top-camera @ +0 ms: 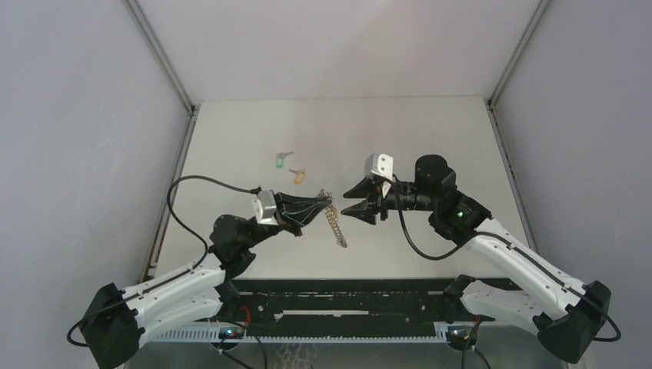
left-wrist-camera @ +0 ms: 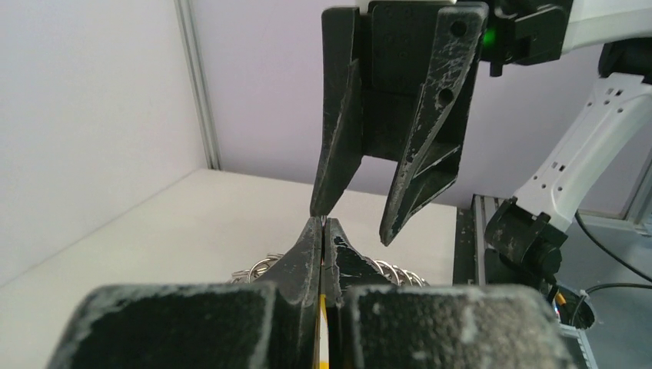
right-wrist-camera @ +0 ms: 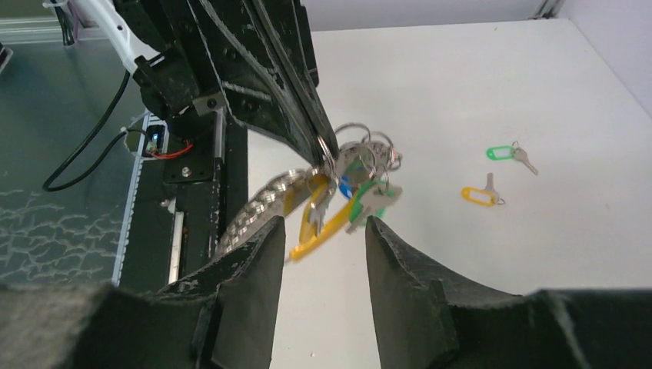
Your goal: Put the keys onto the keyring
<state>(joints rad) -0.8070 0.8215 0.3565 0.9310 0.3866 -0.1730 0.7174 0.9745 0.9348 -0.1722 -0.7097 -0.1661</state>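
My left gripper (top-camera: 327, 201) is shut on the keyring (right-wrist-camera: 361, 150) and holds it above the table. Under it hang a yellow tag (right-wrist-camera: 319, 223), a blue tag (right-wrist-camera: 346, 187), a green tag with a silver key (right-wrist-camera: 370, 201), and the chain (top-camera: 336, 227). The right gripper (right-wrist-camera: 324, 224) stands open and empty, its tips just short of the bunch; in the left wrist view the right gripper (left-wrist-camera: 354, 223) faces my shut left gripper (left-wrist-camera: 323, 224). Two keys lie on the table: a green-tagged key (top-camera: 283, 161) and an orange-tagged key (top-camera: 298, 175).
The black rail (top-camera: 346, 296) with the arm bases runs along the near edge. Grey walls and metal frame posts (top-camera: 161, 54) enclose the white table (top-camera: 430, 131). A black cable (top-camera: 192, 184) loops left of the left arm.
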